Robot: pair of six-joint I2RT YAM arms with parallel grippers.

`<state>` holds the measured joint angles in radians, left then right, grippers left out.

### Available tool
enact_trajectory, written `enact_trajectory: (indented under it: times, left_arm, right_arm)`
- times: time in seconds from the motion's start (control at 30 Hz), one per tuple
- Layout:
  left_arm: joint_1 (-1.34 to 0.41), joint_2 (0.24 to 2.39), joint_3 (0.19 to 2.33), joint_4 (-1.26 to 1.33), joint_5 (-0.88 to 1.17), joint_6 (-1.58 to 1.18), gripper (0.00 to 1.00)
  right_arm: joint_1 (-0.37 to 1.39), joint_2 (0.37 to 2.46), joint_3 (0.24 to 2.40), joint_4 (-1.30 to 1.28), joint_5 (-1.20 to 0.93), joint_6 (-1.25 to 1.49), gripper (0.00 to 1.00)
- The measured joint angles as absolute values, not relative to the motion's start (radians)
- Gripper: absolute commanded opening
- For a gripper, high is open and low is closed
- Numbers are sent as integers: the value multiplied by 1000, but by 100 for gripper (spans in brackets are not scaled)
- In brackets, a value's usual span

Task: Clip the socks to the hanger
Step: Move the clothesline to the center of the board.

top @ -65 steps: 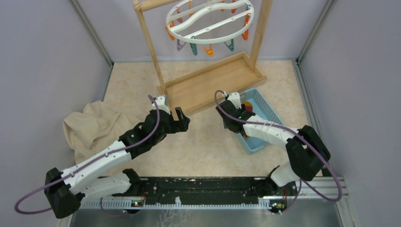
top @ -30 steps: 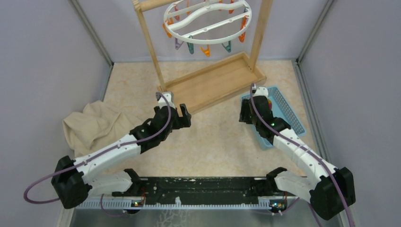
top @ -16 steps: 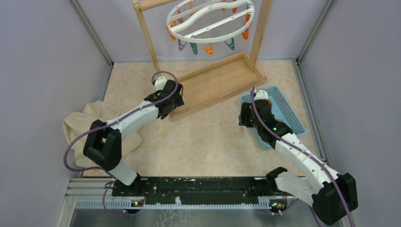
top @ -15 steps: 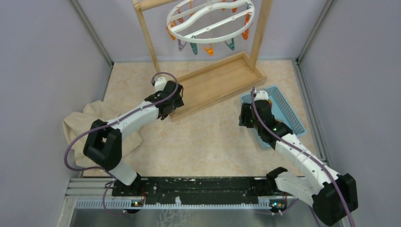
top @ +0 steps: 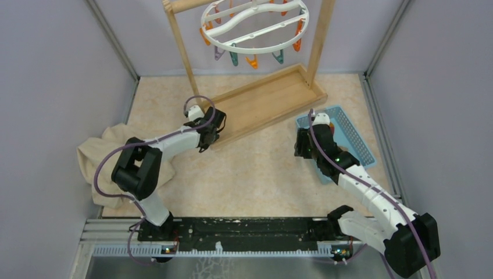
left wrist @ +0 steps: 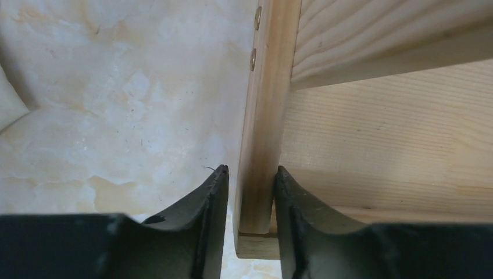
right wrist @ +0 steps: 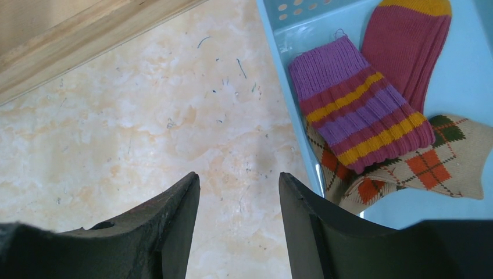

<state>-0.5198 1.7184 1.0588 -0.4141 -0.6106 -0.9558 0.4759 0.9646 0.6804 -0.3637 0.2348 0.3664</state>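
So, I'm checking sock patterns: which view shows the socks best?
The right wrist view: the striped sock lies over the argyle sock in the blue basket. Top external mostly hides them behind the right arm; left wrist shows none.

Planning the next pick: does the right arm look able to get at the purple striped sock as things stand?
Likely yes: the right gripper is open beside the basket, and the purple striped sock lies uncovered on top.

Ribbed knit socks (right wrist: 360, 110), raw wood stand (left wrist: 261, 116) — matt
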Motion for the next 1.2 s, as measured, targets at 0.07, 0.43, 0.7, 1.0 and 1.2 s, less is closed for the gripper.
enact_trajectory:
  times: [0.07,0.43,0.7,1.0,1.2]
  left_arm:
    - [-522,1720,1052,-384,-599,-966,23]
    - [-449,1599,894,-264,-516,-953,2]
    - [-310,1468,770,-252,-444,-933,62]
    - [-273,1408,698,-311,-452,-1038,99]
    - [-305,1301,699,-409,-494,-1063,99]
  right_arm:
    - [476,965,680,-363,236,366,53]
    - [476,1003,661,-337,234,367,53]
    - [476,1056,661,-313,215,367,53]
    - [476,1125,664,-271,188,373,54]
    - [485,1364,720,-279,193,389,48]
